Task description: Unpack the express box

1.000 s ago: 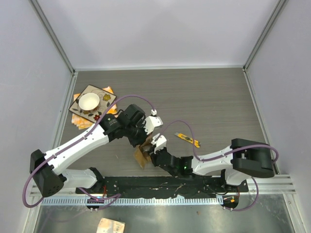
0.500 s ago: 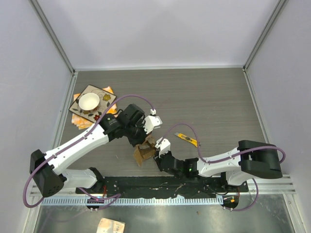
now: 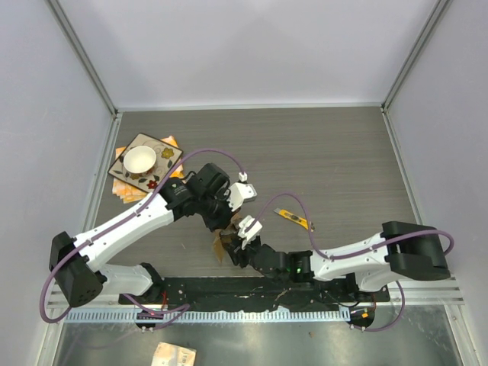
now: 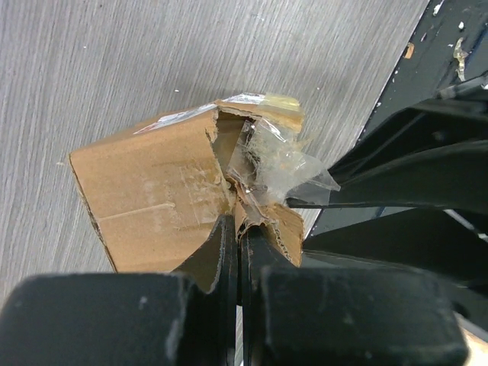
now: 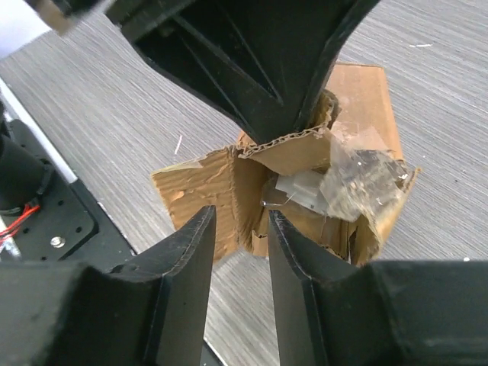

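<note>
Express box [image 3: 219, 245] hangs torn open above the surface [image 3: 328, 152], near the arm bases, between both arms. Left gripper [image 4: 238, 226] jaws pinch its torn flap. Right gripper [image 5: 240, 217] jaws slightly spread just beside the box.

The box [image 4: 160, 202] is brown cardboard, torn open, flaps ragged, crumpled clear tape hanging off; it hangs at the near desk edge.

Bright even light, soft shadows; tape [image 4: 278, 164] glints; right gripper [image 5: 240, 217] blurred close to lens.
</note>
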Robot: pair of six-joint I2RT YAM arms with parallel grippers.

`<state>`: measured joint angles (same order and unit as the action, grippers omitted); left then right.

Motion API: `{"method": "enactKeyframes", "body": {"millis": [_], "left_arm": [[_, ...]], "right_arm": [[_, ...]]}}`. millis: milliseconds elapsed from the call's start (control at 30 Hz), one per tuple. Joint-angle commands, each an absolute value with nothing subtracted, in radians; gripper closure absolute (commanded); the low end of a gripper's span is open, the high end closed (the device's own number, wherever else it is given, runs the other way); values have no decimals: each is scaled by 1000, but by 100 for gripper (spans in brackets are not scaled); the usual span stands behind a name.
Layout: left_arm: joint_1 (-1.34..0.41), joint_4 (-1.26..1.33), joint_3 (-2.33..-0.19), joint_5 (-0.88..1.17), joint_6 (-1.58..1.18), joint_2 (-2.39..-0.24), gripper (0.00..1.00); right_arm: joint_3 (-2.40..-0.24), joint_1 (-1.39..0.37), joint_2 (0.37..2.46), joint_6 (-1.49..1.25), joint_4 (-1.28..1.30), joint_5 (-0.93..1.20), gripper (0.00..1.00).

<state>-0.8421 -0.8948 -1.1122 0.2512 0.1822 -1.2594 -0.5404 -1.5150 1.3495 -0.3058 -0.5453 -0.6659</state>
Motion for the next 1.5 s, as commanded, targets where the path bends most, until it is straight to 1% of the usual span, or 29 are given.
{"method": "enactKeyframes", "body": {"millis": [0,167,267,300,533,800,933,1033,1067,1133,1167,1233,1267,1467], "left_arm": [[-839,-888,-1155,295,166,-1262,100],[-839,-888,-1149,301,166,-1249,100],[-841,-893,-1147,305,166,-1247,100],[-839,-893,-1147,308,166,-1246,100],[-839,-910,-1158,330,164,-1241,100],[-839,-919,-1157,359,169,-1232,100],[-839,-925,-1172,382,163,-1243,100],[-839,-930,-1180,405,163,-1249,100],[-841,-931,-1178,408,161,-1247,100],[-839,-933,-1177,416,161,-1249,100],[-839,-934,-1175,416,161,-1247,100],[-839,-934,-1175,416,163,-1250,100],[-839,-933,-1174,410,164,-1250,100],[-839,-911,-1163,353,160,-1266,100]], "right_arm": [[-580,-1490,1443,-232,-666,-709,58],[-557,-1463,1503,-219,-745,-715,54],[-526,-1459,1526,-199,-802,-739,46],[-523,-1456,1532,-195,-822,-745,46],[-528,-1442,1644,-175,-899,-775,46],[-532,-1430,1747,-195,-888,-792,47],[-534,-1420,1779,-199,-916,-752,53],[-555,-1416,1811,-198,-922,-724,64],[-558,-1413,1818,-199,-930,-718,73],[-558,-1413,1821,-204,-943,-710,81],[-555,-1413,1816,-204,-945,-707,88],[-549,-1413,1799,-207,-946,-704,94],[-537,-1413,1771,-209,-946,-703,99],[-480,-1414,1629,-225,-917,-690,99]]}}
